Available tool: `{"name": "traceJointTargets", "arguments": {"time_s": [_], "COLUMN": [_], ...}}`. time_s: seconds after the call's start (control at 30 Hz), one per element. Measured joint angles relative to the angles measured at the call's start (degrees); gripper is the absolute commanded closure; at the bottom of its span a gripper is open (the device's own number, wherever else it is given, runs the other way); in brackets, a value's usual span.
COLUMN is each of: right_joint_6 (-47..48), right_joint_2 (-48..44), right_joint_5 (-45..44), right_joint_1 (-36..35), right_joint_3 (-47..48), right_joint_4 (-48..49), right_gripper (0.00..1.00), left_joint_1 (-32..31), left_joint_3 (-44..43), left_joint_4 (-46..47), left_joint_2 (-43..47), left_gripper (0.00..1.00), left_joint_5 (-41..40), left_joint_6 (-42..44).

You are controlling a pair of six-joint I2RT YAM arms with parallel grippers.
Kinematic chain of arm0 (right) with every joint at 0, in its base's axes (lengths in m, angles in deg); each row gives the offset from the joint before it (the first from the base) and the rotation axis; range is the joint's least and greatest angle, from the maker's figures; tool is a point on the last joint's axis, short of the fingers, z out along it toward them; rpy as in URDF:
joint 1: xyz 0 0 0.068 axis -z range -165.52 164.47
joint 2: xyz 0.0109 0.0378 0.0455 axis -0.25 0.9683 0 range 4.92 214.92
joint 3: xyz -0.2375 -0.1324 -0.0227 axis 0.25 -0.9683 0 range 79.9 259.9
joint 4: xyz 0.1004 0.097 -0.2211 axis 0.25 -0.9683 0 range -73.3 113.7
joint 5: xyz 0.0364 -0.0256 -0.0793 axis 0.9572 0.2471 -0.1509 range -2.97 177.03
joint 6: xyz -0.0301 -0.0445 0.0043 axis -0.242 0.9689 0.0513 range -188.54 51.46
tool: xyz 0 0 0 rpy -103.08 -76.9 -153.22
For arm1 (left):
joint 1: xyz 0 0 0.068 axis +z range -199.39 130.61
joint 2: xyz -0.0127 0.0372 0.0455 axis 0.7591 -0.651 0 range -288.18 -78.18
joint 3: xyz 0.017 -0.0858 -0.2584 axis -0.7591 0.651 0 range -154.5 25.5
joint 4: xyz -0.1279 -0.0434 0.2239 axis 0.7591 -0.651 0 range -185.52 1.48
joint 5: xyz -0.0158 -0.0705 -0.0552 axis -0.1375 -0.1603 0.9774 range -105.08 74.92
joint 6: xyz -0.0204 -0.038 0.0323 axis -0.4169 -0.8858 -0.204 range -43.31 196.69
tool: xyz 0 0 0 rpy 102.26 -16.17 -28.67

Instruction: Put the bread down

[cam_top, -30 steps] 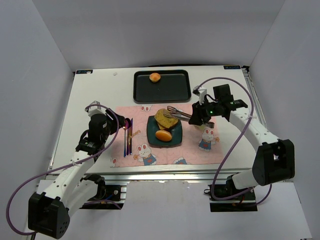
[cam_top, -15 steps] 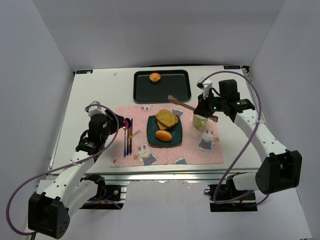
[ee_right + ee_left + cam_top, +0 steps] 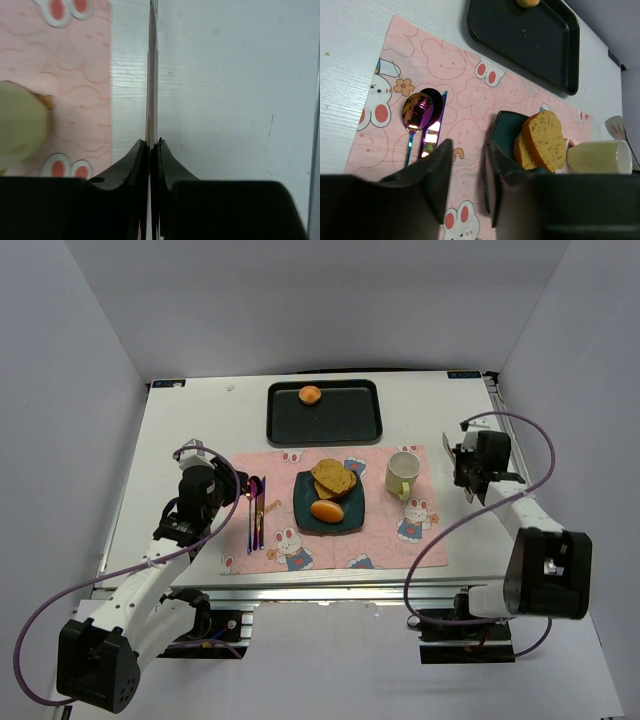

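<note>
**Sizing up the reach**

Two toasted slices and a glossy roll sat on the green plate. A second roll lay on the black tray behind. It was ahead and well left of the right gripper, which was clamped on a thin tool. The left gripper, fingers slightly apart and empty, looked somewhat nearer
</note>
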Motion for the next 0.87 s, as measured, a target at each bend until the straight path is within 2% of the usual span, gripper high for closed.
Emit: {"name": "traceJointTargets", "arguments": {"time_s": [0.03,0.1,0.13,0.2,0.23,0.3,0.33,0.4,0.67,0.73,0.8,0.83,0.87], "right_joint_6": [-0.57,-1.01,-1.14,-1.18,-1.27,-0.83,-0.37,0.68,3.91,4.55,5.31,5.66,5.97], "right_joint_2": [2.08,4.96,5.95,7.89,8.92,11.13,12.55,15.15,15.37,13.35,10.62,9.33,7.96], "right_joint_5": [-0.20,-0.59,-0.63,-0.28,0.00,0.72,1.16,2.23,5.31,5.01,4.85,4.92,5.16], "right_joint_1": [1.31,3.50,4.22,5.18,5.53,6.08,6.27,6.75,8.70,8.70,8.55,8.41,8.20], "right_joint_3": [-0.66,-2.21,-2.75,-2.99,-2.95,-2.51,-2.34,-2.14,1.51,3.19,6.38,8.33,10.93], "right_joint_4": [0.66,2.89,4.13,6.73,8.04,8.52,8.28,7.45,1.42,-1.18,-3.80,-4.55,-5.16], "right_gripper": [1.00,0.97,0.88,0.77,0.58,0.38,0.22,0.11,0.11,0.11,0.11,0.11,0.11], "left_joint_1": [0.00,0.00,0.00,0.00,0.00,0.00,0.00,0.00,0.00,0.00,0.00,0.00,0.02], "left_joint_3": [0.00,0.00,0.00,0.00,-0.02,-0.02,-0.02,-0.02,-0.09,-0.09,-0.09,-0.09,-0.09], "left_joint_4": [0.02,0.02,0.02,0.02,0.02,0.02,0.02,0.00,-0.24,-0.44,-0.46,-0.39,-0.26], "left_joint_2": [-0.04,-0.09,-0.11,-0.13,-0.13,-0.13,-0.13,-0.13,-0.13,-0.13,-0.13,-0.13,-0.13], "left_gripper": [0.49,0.45,0.43,0.40,0.39,0.38,0.38,0.38,0.38,0.41,0.49,0.64,0.72], "left_joint_5": [0.04,0.15,0.15,0.13,0.13,0.11,0.11,0.11,0.13,0.13,0.33,0.59,0.96], "left_joint_6": [0.00,0.00,-0.07,-0.07,-0.04,-0.07,-0.07,-0.07,0.13,0.15,0.24,0.28,-0.02]}}
